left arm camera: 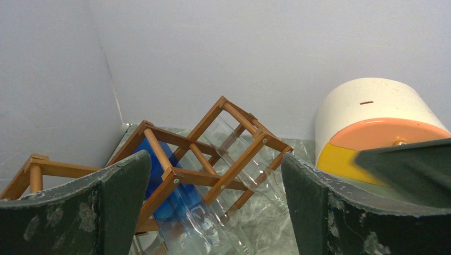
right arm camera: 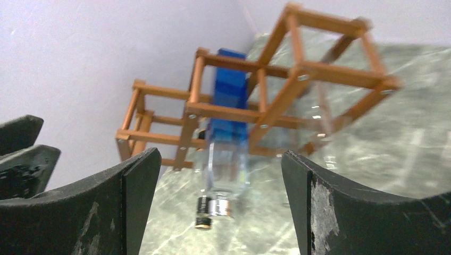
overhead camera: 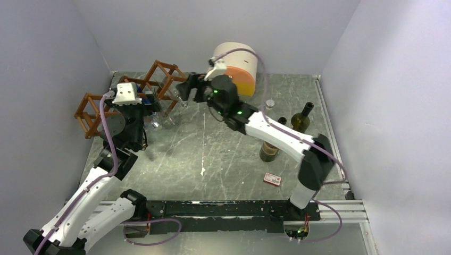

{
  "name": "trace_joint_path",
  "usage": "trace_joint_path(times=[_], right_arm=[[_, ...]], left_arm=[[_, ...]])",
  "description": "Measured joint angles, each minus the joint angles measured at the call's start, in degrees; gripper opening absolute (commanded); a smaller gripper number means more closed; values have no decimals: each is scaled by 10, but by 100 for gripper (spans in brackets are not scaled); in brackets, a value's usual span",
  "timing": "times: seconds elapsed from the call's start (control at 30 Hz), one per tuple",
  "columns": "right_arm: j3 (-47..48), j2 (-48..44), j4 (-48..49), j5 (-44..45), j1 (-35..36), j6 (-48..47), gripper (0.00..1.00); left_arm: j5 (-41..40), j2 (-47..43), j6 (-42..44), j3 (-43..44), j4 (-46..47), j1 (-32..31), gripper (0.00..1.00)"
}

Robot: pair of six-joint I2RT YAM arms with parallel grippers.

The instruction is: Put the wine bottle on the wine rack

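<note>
The wine rack [overhead camera: 159,79], a reddish-brown lattice, stands at the back left by the wall. A clear wine bottle with a blue label [right arm camera: 228,114] lies in one of its cells [left arm camera: 170,196], its capped neck sticking out over the table. A second clear bottle [left arm camera: 250,159] lies in the higher cell beside it [right arm camera: 319,119]. My right gripper [overhead camera: 186,87] is open in front of the rack [right arm camera: 298,74], nothing between its fingers [right arm camera: 219,159]. My left gripper [overhead camera: 150,105] is open too, close to the rack's front with nothing in it [left arm camera: 213,175].
A round cream-and-orange cabinet [overhead camera: 239,66] stands at the back centre. Upright bottles stand on the right: a green one [overhead camera: 301,119], a darker one [overhead camera: 270,150] and a small clear one [overhead camera: 269,108]. A red card [overhead camera: 272,179] lies near the front.
</note>
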Motion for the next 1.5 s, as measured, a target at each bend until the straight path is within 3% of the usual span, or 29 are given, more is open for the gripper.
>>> trace_joint_path(times=[0.23, 0.5, 0.87, 1.17, 1.33, 1.5], right_arm=[[-69, -176, -90, 106, -25, -72, 87], [-102, -311, -222, 267, -25, -151, 87], [-146, -431, -380, 432, -25, -163, 88], [-231, -471, -416, 501, -26, -120, 88], [-274, -482, -416, 477, -30, -104, 77], [-297, -470, -420, 446, -43, -75, 61]], left_arm=[[27, 6, -9, 0, -7, 1, 96], [108, 9, -15, 0, -12, 2, 96], [312, 4, -9, -1, -10, 3, 96], [444, 21, -6, -3, -8, 3, 96], [462, 25, -6, -3, -8, 3, 96], [463, 25, -7, -3, -7, 3, 96]])
